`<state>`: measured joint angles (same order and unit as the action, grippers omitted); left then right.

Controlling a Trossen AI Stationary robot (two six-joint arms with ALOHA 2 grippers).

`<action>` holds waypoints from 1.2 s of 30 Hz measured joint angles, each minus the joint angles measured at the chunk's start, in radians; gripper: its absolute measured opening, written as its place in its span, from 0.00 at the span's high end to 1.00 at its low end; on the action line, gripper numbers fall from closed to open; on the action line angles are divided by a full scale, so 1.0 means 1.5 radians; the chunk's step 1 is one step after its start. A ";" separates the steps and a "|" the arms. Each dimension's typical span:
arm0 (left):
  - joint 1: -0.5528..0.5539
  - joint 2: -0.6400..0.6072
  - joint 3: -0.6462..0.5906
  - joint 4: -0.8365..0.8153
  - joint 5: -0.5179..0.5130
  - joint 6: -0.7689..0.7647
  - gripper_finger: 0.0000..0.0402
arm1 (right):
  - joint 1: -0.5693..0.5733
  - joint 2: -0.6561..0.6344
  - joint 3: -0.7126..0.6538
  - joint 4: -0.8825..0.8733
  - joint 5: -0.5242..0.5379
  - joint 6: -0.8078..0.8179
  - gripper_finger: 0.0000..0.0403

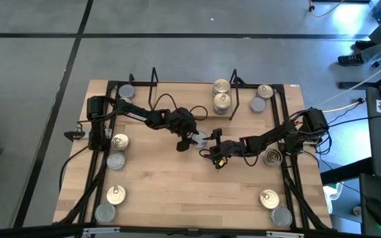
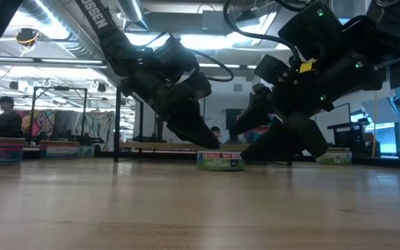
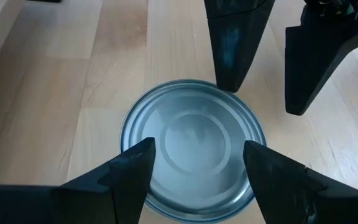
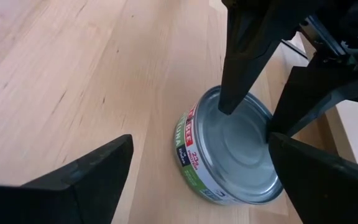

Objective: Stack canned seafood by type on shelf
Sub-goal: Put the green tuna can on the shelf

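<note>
**Two robot tools meeting over one silver-lidded tin at mid-tabletop**

A short round tin (image 3: 192, 146) with a plain silver-grey lid and a green label is sitting on the light wood tabletop (image 1: 177, 192), near its middle. The left tool (image 3: 197, 163) is straddling this tin with its fingers spread wide, one at each side of the lid. The right tool (image 4: 194, 168) is facing it from the opposite side, fingers also spread apart, holding nothing. The black wire shelf (image 1: 194, 82) is standing at the far edge; two gold-lidded tins (image 1: 221, 94) are sitting inside it near its right end. Other tins are lying along both side edges of the tabletop.
</note>
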<state>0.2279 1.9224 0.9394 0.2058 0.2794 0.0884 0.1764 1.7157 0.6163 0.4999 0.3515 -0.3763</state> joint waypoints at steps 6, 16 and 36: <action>0.000 -0.005 0.000 0.000 0.000 -0.004 0.38 | 0.000 0.000 0.000 0.000 0.000 0.000 0.07; -0.010 -0.084 -0.003 -0.070 -0.047 -0.002 0.38 | 0.000 0.000 0.000 -0.001 0.000 0.000 0.07; -0.015 -0.007 0.003 -0.041 -0.068 0.034 0.38 | -0.005 0.044 0.004 0.018 0.012 -0.053 0.07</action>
<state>0.2057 1.9116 0.9440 0.1448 0.1777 0.1401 0.1692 1.7822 0.6228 0.5274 0.3692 -0.4559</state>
